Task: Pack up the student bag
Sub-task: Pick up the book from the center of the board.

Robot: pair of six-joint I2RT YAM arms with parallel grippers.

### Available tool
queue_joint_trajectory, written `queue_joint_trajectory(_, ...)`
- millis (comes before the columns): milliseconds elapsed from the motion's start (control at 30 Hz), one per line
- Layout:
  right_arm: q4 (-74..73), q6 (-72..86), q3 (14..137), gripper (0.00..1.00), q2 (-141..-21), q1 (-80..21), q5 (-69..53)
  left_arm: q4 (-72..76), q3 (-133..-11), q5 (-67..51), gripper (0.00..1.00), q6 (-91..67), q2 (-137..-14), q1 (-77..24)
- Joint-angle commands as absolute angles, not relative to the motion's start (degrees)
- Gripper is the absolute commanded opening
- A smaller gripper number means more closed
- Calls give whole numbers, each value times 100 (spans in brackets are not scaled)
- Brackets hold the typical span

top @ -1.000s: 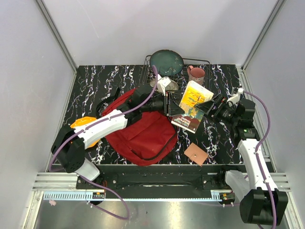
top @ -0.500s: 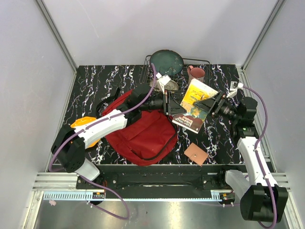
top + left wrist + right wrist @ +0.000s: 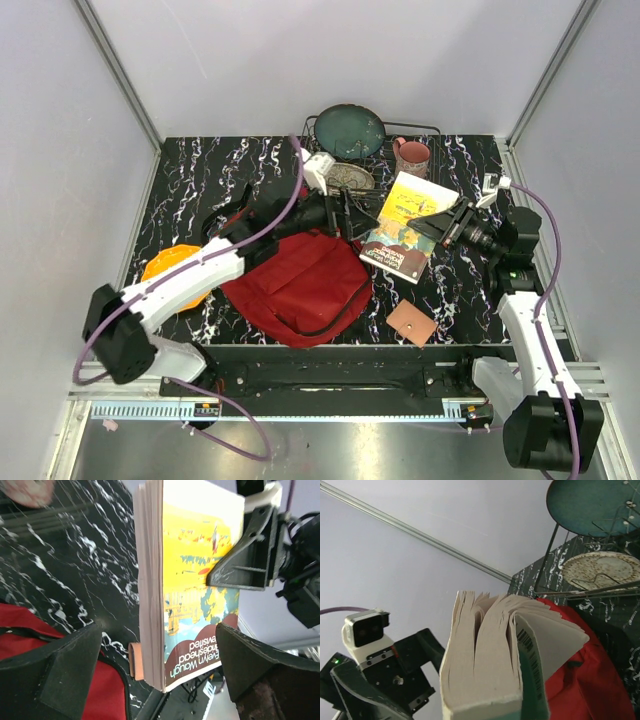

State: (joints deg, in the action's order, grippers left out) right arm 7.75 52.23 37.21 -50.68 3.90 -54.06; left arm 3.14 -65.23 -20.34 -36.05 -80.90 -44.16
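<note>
The student bag (image 3: 295, 285) is a red backpack with black trim, lying on the near left of the black marbled table; it also shows in the wrist views (image 3: 107, 690) (image 3: 590, 680). A paperback book (image 3: 405, 232) with a yellow and blue cover hangs above the table just right of the bag. My right gripper (image 3: 443, 222) is shut on its right edge, one finger (image 3: 245, 562) pressed on the cover. The book's fanned pages (image 3: 490, 670) fill the right wrist view. My left gripper (image 3: 165, 680) stands open, its jaws on either side of the book's lower end without touching it.
At the back stands a wire dish rack with a teal plate (image 3: 350, 130) and a patterned plate (image 3: 346, 177), with a pink mug (image 3: 411, 155) beside it. A tan wallet (image 3: 411, 322) lies near the front edge. An orange object (image 3: 172, 270) sits left of the bag.
My left gripper has opened and let go of the book, and its arm has shifted a little to the left. My right gripper has closed on the book's right edge.
</note>
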Motion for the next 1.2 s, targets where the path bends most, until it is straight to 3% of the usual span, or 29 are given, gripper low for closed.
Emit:
queue_joint_trajectory(0, 2019, 5799, 3736, 0, -5132, 387, -6098, 167, -6434, -845, 99, -3164, -7217, -4342)
queue_joint_trajectory(133, 3310, 6529, 3621, 0, -5431, 291, -6600, 404, -6451, -1098, 99, -3146, -7180, -4237)
queue_joint_trajectory(500, 4226, 6802, 3657, 0, -5976, -1080, -6319, 1353, -6557, -2197, 99, -3841, -7770, -3788)
queue_joint_trajectory(633, 5385, 7452, 3454, 0, -6301, -1204, -6433, 1423, -6382, -2381, 99, -3858, -7717, -3735)
queue_joint_trajectory(800, 6536, 7979, 3375, 0, -6811, -1353, -6583, 2689, -5985, -3181, 99, -4333, -7673, -3630)
queue_joint_trajectory(1033, 6969, 8130, 3419, 0, -7215, -1345, -6653, 2900, -6012, -3981, 99, -4438, -7769, -3621)
queue_joint_trajectory(1133, 7040, 8139, 3454, 0, -7339, -1345, -6688, 2892, -5994, -4192, 93, -4482, -7778, -3621)
queue_joint_trajectory(1167, 7031, 8130, 3463, 0, -7374, -1345, -6706, 2865, -6003, -4271, 86, -4482, -7778, -3612)
